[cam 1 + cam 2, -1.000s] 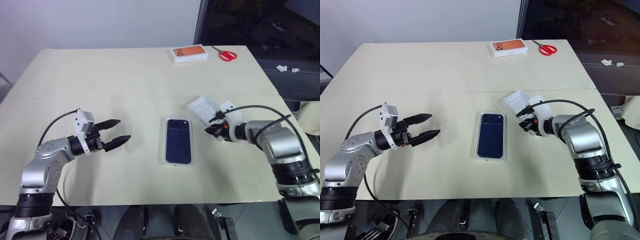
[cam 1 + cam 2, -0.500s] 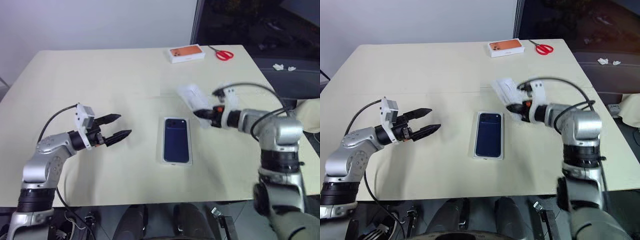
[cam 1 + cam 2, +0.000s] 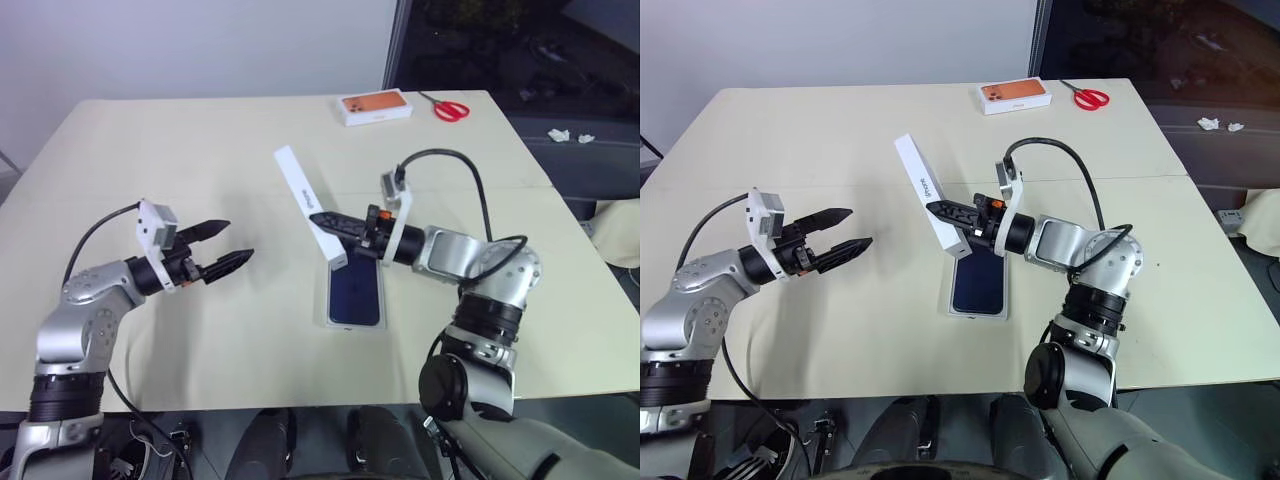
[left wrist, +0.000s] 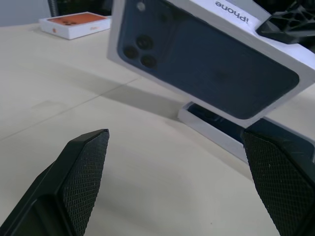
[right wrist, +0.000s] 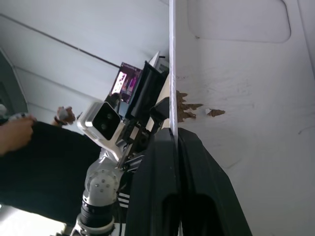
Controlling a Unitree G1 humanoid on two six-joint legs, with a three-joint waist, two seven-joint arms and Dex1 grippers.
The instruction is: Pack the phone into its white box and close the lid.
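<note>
Beige table (image 3: 150, 150) across the frame. Lower centre: phone (image 3: 355, 295) lying in the white box (image 3: 329, 322). Just above, lid (image 3: 310, 205) tilted on edge, pinched along one wall by the right gripper (image 3: 328, 220). Left of centre, left gripper (image 3: 222, 246) spread wide, empty. Upper right: orange box (image 3: 378, 107), scissors (image 3: 450, 107). Best to level the lid, square it over the box, then lower evenly.

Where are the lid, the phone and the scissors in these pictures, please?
lid (image 3: 308, 203): left eye view, on its white side wall.
phone (image 3: 356, 295): left eye view, on its dark glossy face.
scissors (image 3: 449, 108): left eye view, on the red handles.
</note>
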